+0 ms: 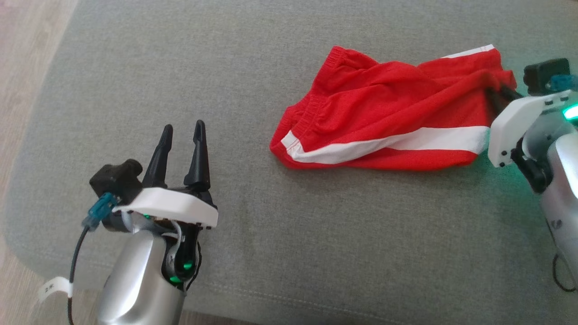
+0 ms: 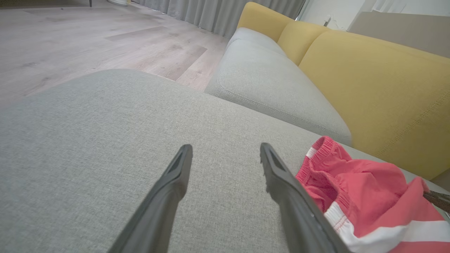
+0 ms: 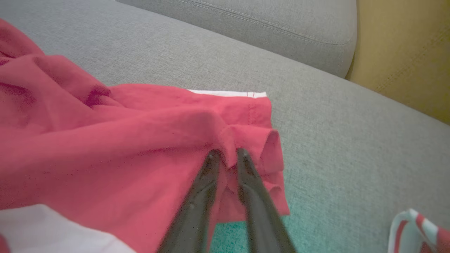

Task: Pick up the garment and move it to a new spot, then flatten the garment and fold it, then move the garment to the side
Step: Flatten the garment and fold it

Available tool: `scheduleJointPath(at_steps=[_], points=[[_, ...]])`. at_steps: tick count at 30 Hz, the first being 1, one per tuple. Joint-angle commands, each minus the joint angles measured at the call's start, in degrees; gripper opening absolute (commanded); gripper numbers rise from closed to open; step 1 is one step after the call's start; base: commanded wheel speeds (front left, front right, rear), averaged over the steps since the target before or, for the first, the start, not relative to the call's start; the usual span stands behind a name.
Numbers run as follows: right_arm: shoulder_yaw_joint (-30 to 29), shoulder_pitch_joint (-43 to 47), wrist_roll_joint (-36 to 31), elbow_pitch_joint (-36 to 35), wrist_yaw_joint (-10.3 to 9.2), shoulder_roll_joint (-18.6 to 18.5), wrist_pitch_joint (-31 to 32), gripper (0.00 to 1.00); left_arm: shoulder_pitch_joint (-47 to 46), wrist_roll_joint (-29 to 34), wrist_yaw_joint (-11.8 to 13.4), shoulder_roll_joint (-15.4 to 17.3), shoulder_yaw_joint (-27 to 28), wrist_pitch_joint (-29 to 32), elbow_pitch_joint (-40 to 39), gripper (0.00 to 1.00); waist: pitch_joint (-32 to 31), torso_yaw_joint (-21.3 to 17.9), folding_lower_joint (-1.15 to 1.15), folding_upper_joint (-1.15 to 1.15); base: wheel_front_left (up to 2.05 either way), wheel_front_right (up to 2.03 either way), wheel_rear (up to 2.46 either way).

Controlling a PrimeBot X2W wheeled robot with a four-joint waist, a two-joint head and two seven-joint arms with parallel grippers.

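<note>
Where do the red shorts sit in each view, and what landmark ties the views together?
Head view: shorts right of centre, upper half.
Left wrist view: lower right corner, beside the open left claw.
Right wrist view: left and centre, a fold pinched in the right claw.
Shared landmark: the grey cushion under them.

place: home living room | evidence: sofa [image 2: 369, 88], curtains [image 2: 211, 14], wood floor [image 2: 70, 42]

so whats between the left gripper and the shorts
Just bare grey cushion. The head view shows nothing lying on it between the left gripper and the near, waistband end of the shorts.
</note>
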Motion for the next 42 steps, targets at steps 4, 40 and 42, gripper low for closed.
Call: scheduleJointPath(at_steps=[4, 40, 42], points=[[0.0, -2.1, 1.2, 1.8, 0.11, 0.9, -4.0, 1.00, -2.6, -0.4, 0.6, 0.9, 1.5, -0.3, -2.2, 1.00, 0.1, -1.3, 0.00, 0.00, 0.00, 0.00, 0.00], [-10.1, 22.5, 6.7, -21.0, 0.11, 15.9, -18.3, 1.00, -4.3, 5.7, -5.5, 2.8, -0.5, -0.1, 7.7, 1.00, -4.0, -14.2, 0.00, 0.00, 0.00, 0.00, 0.00], [-10.4, 22.7, 6.4, -21.3, 0.11, 16.1, -18.1, 1.00, -5.1, 6.6, -6.0, 3.9, -1.8, 0.9, 9.5, 1.00, -3.8, -14.1, 0.00, 0.00, 0.00, 0.00, 0.00]])
